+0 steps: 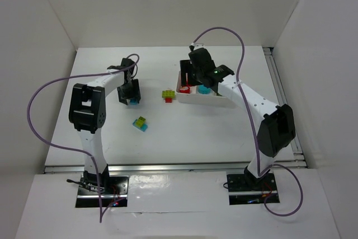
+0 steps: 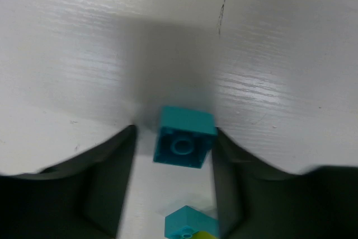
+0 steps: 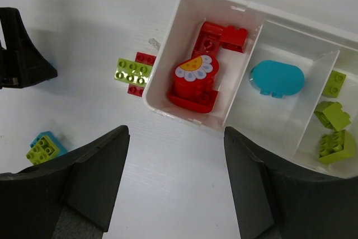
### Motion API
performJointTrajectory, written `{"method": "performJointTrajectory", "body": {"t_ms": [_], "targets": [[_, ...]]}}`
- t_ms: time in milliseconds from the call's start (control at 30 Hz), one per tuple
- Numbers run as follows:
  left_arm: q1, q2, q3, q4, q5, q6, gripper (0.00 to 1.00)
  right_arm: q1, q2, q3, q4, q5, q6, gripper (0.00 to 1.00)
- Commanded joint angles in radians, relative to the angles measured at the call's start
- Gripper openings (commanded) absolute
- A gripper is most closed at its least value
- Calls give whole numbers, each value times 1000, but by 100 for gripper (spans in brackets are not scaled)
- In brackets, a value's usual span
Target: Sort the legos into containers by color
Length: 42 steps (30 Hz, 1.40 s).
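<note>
A cyan lego (image 2: 184, 144) lies between the fingers of my left gripper (image 2: 173, 138), hollow underside facing the camera. It is against the right finger, with a gap to the left finger, so the jaws stand open around it. From above, that gripper (image 1: 130, 94) is low over the table's left half. My right gripper (image 3: 176, 155) hangs open and empty over the white containers tray (image 3: 168, 43). The tray holds red legos (image 3: 196, 76) on the left, a cyan oval (image 3: 277, 78) in the middle and green ones (image 3: 330, 127) on the right.
A green-and-red lego stack (image 1: 168, 95) lies just left of the tray (image 1: 204, 98). A cyan-and-green stack (image 1: 140, 123) sits nearer the arms, close to the left gripper. White walls enclose the table on three sides.
</note>
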Motion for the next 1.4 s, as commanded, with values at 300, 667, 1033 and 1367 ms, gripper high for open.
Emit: {"method": "performJointTrajectory", "body": {"t_ms": [300,667,1033,1367], "targets": [[-113,-133,159,-57,76,36,19,-46,-101,41,-18,85,34,75],[-426,45,607,-66,337,69,11,-299,-398,-202,38,222,229,75],[-503,340,931,43,381,-9,14,-476,-505,-220,-37,165,184,75],[-512,351,920,74,369,-9,89,-550,-534,-258,-37,79,175,75]]}}
